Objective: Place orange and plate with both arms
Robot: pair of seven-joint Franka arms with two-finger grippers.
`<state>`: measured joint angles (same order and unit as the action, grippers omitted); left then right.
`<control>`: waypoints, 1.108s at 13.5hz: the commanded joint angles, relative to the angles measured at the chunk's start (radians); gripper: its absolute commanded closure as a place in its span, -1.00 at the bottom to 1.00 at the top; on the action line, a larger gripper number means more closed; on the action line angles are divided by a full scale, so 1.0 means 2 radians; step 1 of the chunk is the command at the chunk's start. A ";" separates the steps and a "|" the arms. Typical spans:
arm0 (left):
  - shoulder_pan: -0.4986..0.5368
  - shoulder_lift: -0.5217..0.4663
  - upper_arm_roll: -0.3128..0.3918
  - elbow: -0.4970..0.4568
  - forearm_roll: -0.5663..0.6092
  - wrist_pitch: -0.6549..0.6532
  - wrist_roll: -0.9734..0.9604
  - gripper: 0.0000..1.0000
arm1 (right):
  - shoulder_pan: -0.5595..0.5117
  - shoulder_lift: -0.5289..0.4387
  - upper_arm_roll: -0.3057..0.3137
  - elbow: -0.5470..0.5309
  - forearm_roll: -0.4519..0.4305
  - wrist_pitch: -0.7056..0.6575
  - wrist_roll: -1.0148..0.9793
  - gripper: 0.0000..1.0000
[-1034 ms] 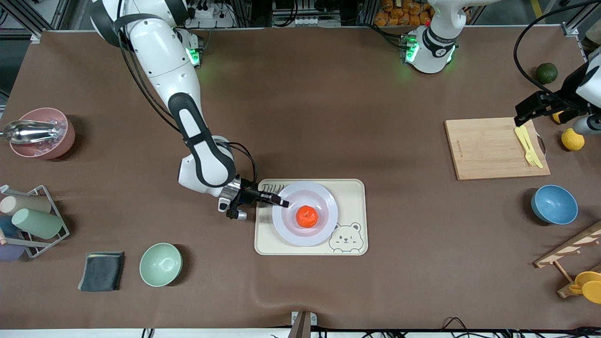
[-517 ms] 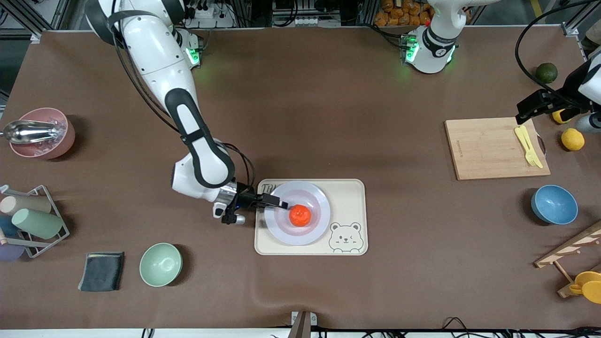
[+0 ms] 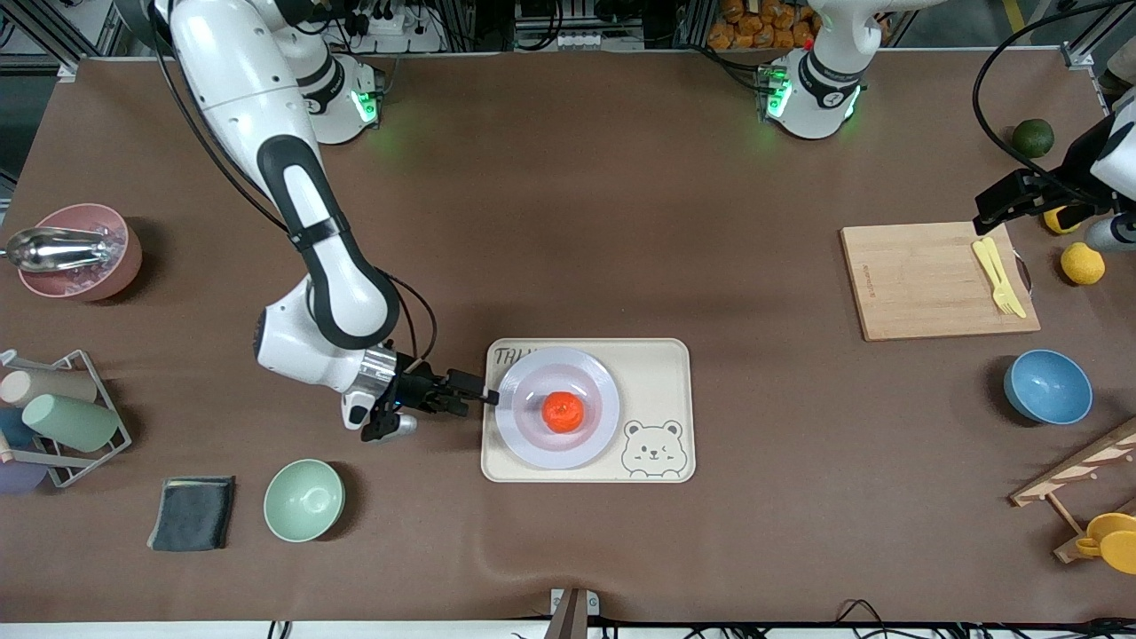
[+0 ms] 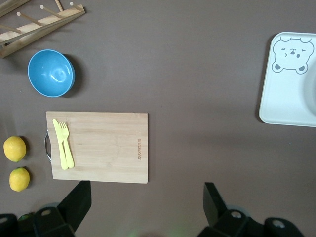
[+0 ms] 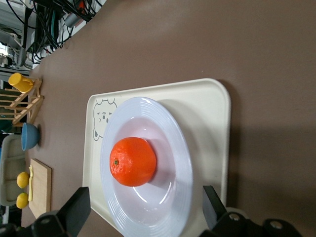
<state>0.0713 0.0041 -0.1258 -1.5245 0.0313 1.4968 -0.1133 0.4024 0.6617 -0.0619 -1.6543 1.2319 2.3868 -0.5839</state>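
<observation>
The orange point(image 3: 564, 412) lies in the middle of the plate point(image 3: 532, 435), which rests on the cream bear tray point(image 3: 661, 373). My right gripper point(image 3: 479, 393) is open and raised, above and beside the plate's rim on the side toward the right arm's end of the table. It holds nothing. In the right wrist view the orange point(image 5: 132, 161) and the plate point(image 5: 148, 118) lie ahead of the open right gripper point(image 5: 145, 200). My left gripper point(image 3: 998, 209) waits open and empty over the cutting board's end; its wrist view shows the spread gripper point(image 4: 145, 195) and the tray point(image 4: 286, 98).
A wooden cutting board point(image 3: 923, 280) carries a yellow fork and knife point(image 3: 998, 275). Lemons point(image 3: 1083, 264), a dark green fruit point(image 3: 1033, 138) and a blue bowl point(image 3: 1047, 386) are near it. A mint bowl point(image 3: 303, 500), grey cloth point(image 3: 193, 512), cup rack point(image 3: 53, 417) and pink bowl point(image 3: 75, 253) stand toward the right arm's end.
My right gripper has drawn up and back from over the plate to above its rim, toward the right arm's end. The plate with the orange slid slightly the same way. The left arm has barely moved.
</observation>
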 commanded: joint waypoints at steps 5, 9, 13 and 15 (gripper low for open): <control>0.001 -0.014 -0.002 -0.011 -0.009 -0.004 0.004 -1.00 | -0.113 -0.114 0.009 -0.057 -0.224 -0.161 0.036 -1.00; 0.001 -0.015 -0.002 -0.009 -0.010 -0.013 0.000 -1.00 | -0.147 -0.197 0.008 -0.050 -0.389 -0.269 0.096 -1.00; 0.002 -0.021 -0.002 -0.009 -0.024 -0.017 -0.003 -1.00 | -0.177 -0.294 0.006 -0.049 -0.526 -0.343 0.099 -1.00; 0.002 -0.024 -0.002 -0.009 -0.024 -0.017 -0.004 -1.00 | -0.180 -0.334 0.006 -0.050 -0.577 -0.347 0.158 -1.00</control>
<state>0.0708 -0.0141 -0.1300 -1.5261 0.0063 1.4728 -0.1169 0.0590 0.0761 -0.0683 -1.7190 0.1669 1.6937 -0.3673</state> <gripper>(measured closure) 0.000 0.000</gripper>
